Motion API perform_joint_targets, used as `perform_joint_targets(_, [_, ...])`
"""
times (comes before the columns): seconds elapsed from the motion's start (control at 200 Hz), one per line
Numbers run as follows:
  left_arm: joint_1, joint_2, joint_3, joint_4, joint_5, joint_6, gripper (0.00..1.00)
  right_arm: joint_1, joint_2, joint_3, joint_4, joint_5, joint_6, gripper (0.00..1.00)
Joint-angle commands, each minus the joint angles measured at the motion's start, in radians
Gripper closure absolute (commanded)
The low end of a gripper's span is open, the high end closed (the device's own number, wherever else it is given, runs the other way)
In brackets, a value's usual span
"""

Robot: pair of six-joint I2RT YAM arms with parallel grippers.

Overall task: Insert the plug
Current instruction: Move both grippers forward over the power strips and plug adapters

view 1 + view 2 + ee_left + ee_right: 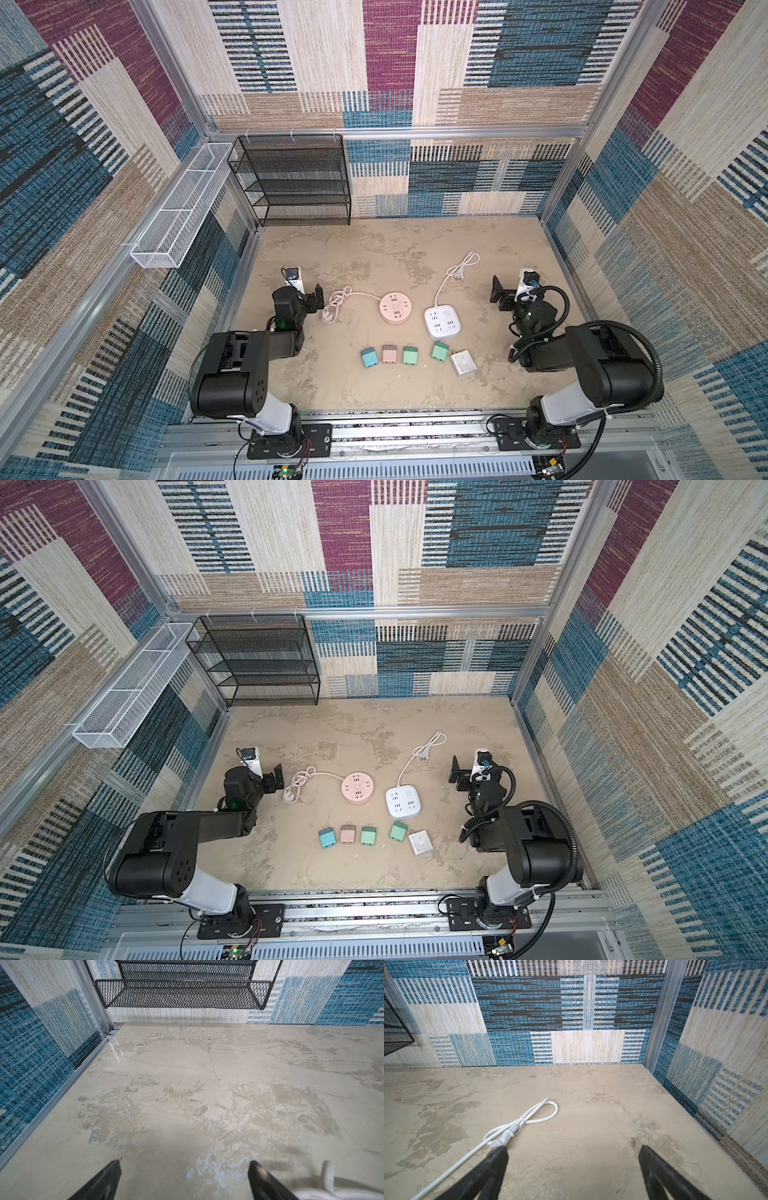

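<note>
Two robot arms stand over a mottled beige desk point(365, 249), and we see neither one holding anything. The left gripper point(319, 296) hangs near the left edge with its jaws spread wide and empty; the left wrist view shows its black fingers point(106, 1178) framing bare desk. The right gripper point(497, 291) hangs near the right edge, jaws equally wide, gripping nothing.

Between them, around the middle of the desk, lie a round pink power strip point(395, 308) and, just beside it toward the right edge, a square white power strip point(443, 323), both with sockets facing up. The pink cord point(338, 299) is bundled just beside the left gripper; the white cord point(457, 270) loops toward the back edge.

Toward the front edge, five adapters sit in a row, apart from one another and from both strips: a blue plug adapter point(369, 357), a pink plug adapter point(389, 354), a green plug adapter point(410, 355), a second green plug adapter point(439, 351) and a larger white adapter point(464, 362).

A black mesh shelf point(291, 178) hangs above the back left corner, and a white wire basket point(178, 208) on the left wall.
</note>
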Motion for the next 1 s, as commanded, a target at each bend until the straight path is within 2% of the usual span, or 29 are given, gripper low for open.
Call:
perform_joint_targets(0.0, [0.001, -0.003, 0.001, 0.01, 0.004, 0.001, 0.0, 0.001, -0.002, 0.005, 0.006, -0.011, 0.006, 0.0])
perform_joint_targets(0.17, [-0.009, -0.018, -0.005, 0.021, 0.002, 0.012, 0.0, 0.0, -0.003, 0.003, 0.008, -0.012, 0.006, 0.0])
perform_joint_targets(0.225, [-0.022, -0.069, 0.016, -0.062, 0.017, 0.04, 0.0, 0.0, -0.006, -0.002, 0.013, -0.012, 0.005, 0.0])
perform_joint_targets(0.351, [-0.071, -0.185, 0.134, -0.383, -0.094, 0.014, 0.0, 0.0, -0.014, 0.002, 0.012, 0.001, 0.006, 0.0])
perform_joint_targets(0.456, [-0.096, -0.238, 0.149, -0.433, -0.077, -0.028, 0.0, 0.002, -0.087, 0.115, -0.236, 0.007, 0.005, 0.0])
perform_joint_targets(0.536, [-0.142, -0.267, 0.153, -0.469, -0.13, -0.058, 0.0, 0.009, -0.113, 0.213, -0.426, 0.032, 0.015, 0.0])
perform_joint_targets(0.606, [-0.183, -0.292, 0.175, -0.548, -0.197, -0.091, 0.0, 0.011, -0.132, 0.298, -0.595, 0.088, 0.115, 0.0])
perform_joint_targets(0.706, [-0.233, -0.322, 0.265, -0.751, -0.263, -0.24, 0.0, 0.04, -0.137, 0.416, -0.826, 0.13, 0.238, 0.0])
perform_joint_targets(0.831, [-0.247, -0.375, 0.37, -0.984, -0.176, -0.438, 0.0, 0.158, -0.194, 0.455, -0.974, 0.206, 0.284, 0.0])
perform_joint_targets(0.997, [-0.248, -0.489, 0.422, -1.184, 0.003, -0.52, 0.0, 0.356, -0.274, 0.512, -1.209, 0.242, 0.404, 0.03])
